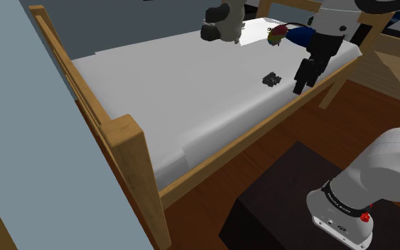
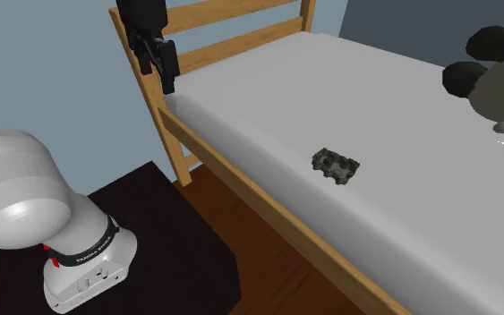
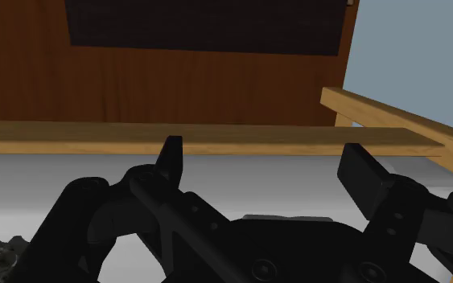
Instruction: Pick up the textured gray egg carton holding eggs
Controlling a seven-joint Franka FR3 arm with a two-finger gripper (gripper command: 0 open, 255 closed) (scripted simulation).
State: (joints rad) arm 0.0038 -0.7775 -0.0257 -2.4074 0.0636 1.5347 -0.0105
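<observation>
Here, the open, empty claw (image 3: 265, 157) hangs near a grey mattress (image 1: 191, 99) and wooden floor (image 1: 205, 213).

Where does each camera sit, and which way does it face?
Shoulder view: behind the stand, looking down over the bed; arm base, gripper.
Second exterior view: near the stand, looking across the bed; arm base, gripper.
Wrist view: on the gripper, facing bed rail and floor; open fingers.
Both exterior views share the egg carton.

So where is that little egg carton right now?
The small dark gray bumpy egg carton lies on the white mattress, close to the bed's long wooden side rail; in the shoulder view that is upper right of the middle.
</observation>
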